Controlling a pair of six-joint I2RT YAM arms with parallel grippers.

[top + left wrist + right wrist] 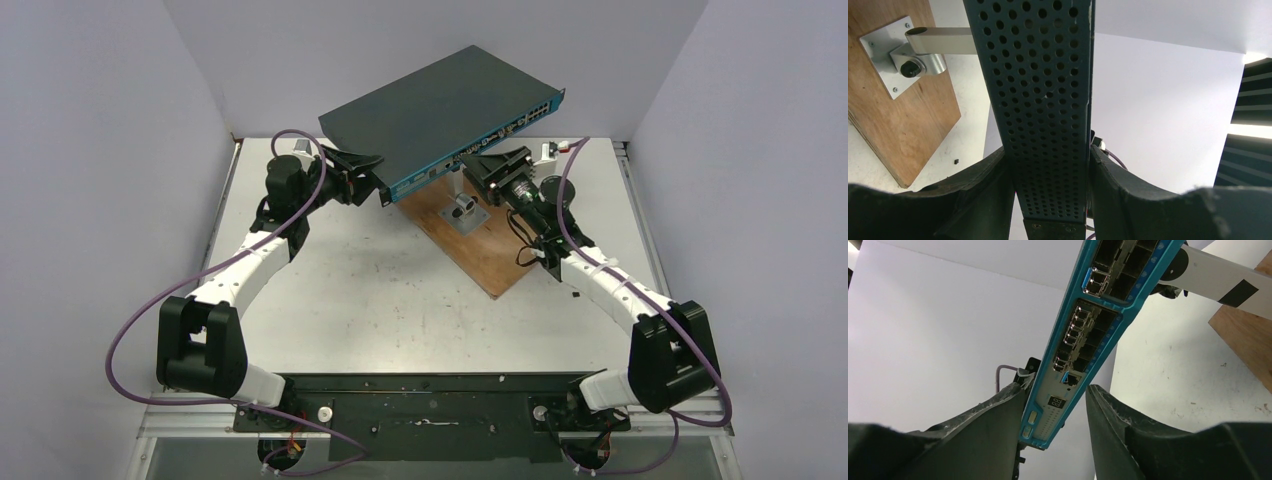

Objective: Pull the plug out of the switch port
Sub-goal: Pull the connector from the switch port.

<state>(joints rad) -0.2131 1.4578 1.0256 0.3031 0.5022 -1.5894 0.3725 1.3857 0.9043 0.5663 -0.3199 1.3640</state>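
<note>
The switch (440, 110) is a flat dark grey box with a blue front face, held up on a post above the table. My left gripper (372, 178) is shut on its left end. In the left wrist view the fingers (983, 185) press both sides of the perforated side wall (1043, 100). My right gripper (490, 165) is open at the blue face. In the right wrist view it (1057, 390) straddles the face's end by the small display (1056, 401). A small blue tab (1066, 376) sits at a socket there. No plug or cable shows clearly.
A brown wooden board (480, 240) lies under the switch and carries the grey mount post (462, 205) and its plate (885, 60). A small white part (548, 152) sits behind my right gripper. Grey walls close the table's left, right and back.
</note>
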